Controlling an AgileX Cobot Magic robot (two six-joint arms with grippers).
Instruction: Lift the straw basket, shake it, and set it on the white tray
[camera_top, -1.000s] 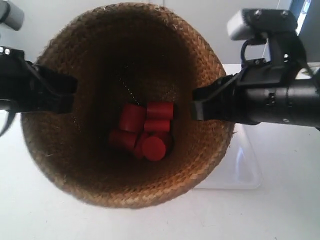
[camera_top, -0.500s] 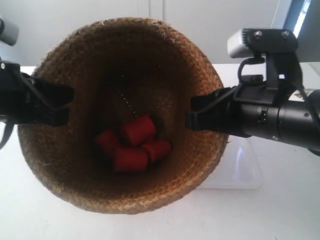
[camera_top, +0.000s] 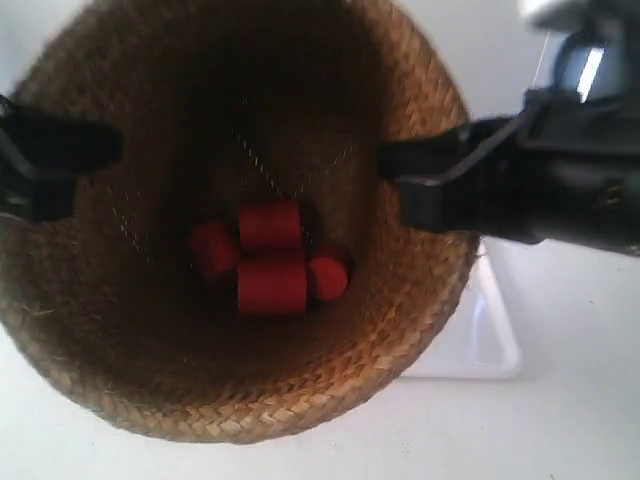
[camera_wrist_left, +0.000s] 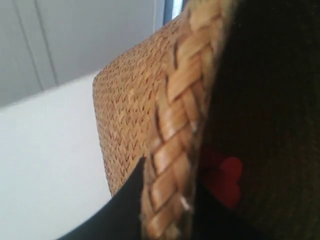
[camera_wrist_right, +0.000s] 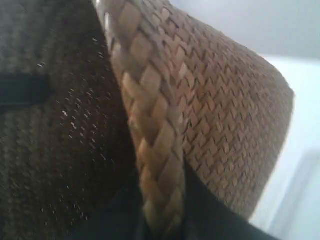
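The straw basket (camera_top: 330, 390) is held at its braided rim from opposite sides. The left gripper (camera_wrist_left: 167, 200) is clenched on the rim, one finger outside and one inside; the right gripper (camera_wrist_right: 160, 210) grips likewise. Red cylinders (camera_top: 270, 270) lie in the basket bottom. The white tray (camera_top: 490, 345) rests on the surface (camera_top: 560, 430), right of the basket and partly hidden by it.

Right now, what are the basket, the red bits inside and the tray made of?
The basket: woven straw, matte brown, with a braided rim. The red bits: smooth, evenly coloured cylinders, maybe plastic or painted wood. The tray: probably plastic, glossy white with reflections.
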